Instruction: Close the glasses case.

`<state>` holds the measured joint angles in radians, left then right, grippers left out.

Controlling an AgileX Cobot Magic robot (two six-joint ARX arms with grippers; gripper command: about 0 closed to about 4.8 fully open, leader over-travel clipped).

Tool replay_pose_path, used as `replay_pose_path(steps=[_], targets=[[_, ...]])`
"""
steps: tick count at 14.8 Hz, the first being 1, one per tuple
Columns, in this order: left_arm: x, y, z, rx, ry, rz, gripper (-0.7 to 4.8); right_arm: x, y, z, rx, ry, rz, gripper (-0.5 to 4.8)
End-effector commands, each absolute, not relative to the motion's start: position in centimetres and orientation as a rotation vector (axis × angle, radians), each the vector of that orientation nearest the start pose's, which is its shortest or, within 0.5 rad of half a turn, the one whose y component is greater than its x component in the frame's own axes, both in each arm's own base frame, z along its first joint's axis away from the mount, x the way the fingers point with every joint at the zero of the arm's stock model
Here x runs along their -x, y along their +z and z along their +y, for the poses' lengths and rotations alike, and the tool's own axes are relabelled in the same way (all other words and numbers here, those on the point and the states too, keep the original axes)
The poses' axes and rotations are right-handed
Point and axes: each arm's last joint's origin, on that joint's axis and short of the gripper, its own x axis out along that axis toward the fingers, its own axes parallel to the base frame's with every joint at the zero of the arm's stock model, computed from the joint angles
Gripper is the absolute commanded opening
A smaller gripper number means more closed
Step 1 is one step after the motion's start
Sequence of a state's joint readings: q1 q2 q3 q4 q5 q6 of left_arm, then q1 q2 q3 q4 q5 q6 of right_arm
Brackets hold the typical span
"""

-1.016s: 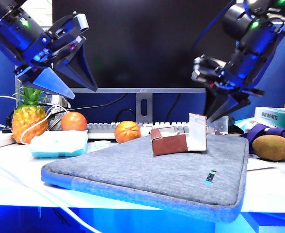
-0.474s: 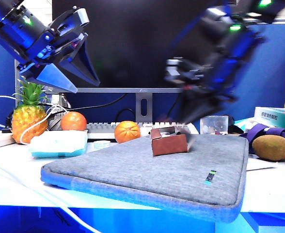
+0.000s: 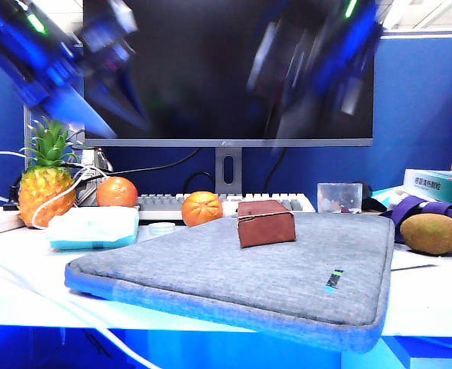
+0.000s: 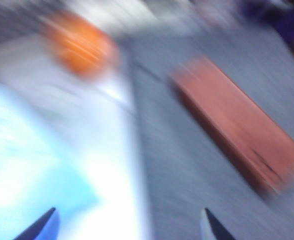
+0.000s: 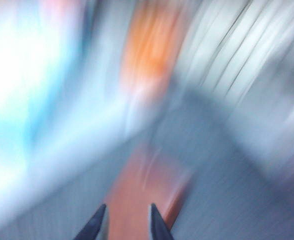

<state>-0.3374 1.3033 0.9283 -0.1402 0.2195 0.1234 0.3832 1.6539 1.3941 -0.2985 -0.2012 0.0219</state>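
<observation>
Desk (image 3: pixel 26 296) carries a grey laptop sleeve (image 3: pixel 211 277), a soft base for the glasses case (image 3: pixel 266 223), lying flap-down at its middle, seemingly closed. Left gripper (image 4: pixel 127 226) hangs spread wide, holding nothing; right gripper (image 5: pixel 127 222) is empty, fingers narrowly parted. Box lettering is too small to read.

Office desk setup: big dark monitor (image 3: pixel 226 69) on a stand, white keyboard (image 3: pixel 211 203) under it, blue cubicle partition (image 3: pixel 422 108) behind, grey laptop sleeve (image 3: pixel 234 269) on the white desk (image 3: pixel 11 254), loose cables (image 3: pixel 57 184), boxed supplies (image 3: pixel 440 184) at the right edge
</observation>
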Motion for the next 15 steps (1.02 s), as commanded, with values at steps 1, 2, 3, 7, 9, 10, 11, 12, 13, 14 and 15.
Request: replay_pose_path(steps=[1, 2, 3, 7, 9, 10, 11, 12, 13, 14, 15], targets=[[-23.2, 33.2, -7.6, -0.305, -0.383, 0.227, 3.72, -30.5, 39.5, 11.6, 0.008, 0.519, 0.258, 1.09], [-21.7, 34.7, -6.5, -0.305, -0.337, 0.167, 3.72, -28.5, 41.6, 10.6, 0.051, 0.486, 0.174, 1.09], [-20.3, 35.6, -5.4, -0.284, -0.316, 0.122, 3.72, -26.3, 43.1, 9.7, 0.074, 0.444, 0.102, 1.09], [-15.1, 35.4, -1.0, -0.246, -0.139, 0.016, 3.72, -17.9, 43.1, 6.4, 0.039, 0.358, -0.116, 1.09], [-12.7, 33.6, -0.9, -0.254, -0.152, -0.020, 3.72, -13.7, 40.0, 4.8, 0.027, 0.334, -0.143, 1.09], [-11.6, 33.0, -1.0, -0.243, -0.216, -0.055, 3.72, -12.3, 37.7, 4.4, 0.018, 0.336, -0.133, 1.09], [-10.5, 32.3, -1.1, -0.213, -0.248, -0.093, 3.72, -11.3, 35.1, 4.1, 0.011, 0.340, -0.115, 1.09], [-9.6, 31.6, -1.0, -0.215, -0.236, -0.113, 3.72, -10.5, 32.6, 3.8, -0.034, 0.344, -0.119, 1.09], [-8.7, 31.0, -1.0, -0.217, -0.257, -0.135, 3.72, -10.0, 30.4, 3.8, -0.085, 0.385, -0.146, 1.09], [-7.9, 30.4, -1.0, -0.208, -0.254, -0.162, 3.71, -9.6, 28.3, 3.8, -0.142, 0.437, -0.162, 1.09], [-7.1, 29.8, -1.0, -0.207, -0.250, -0.195, 3.72, -9.6, 26.2, 3.8, -0.173, 0.442, -0.156, 1.09]])
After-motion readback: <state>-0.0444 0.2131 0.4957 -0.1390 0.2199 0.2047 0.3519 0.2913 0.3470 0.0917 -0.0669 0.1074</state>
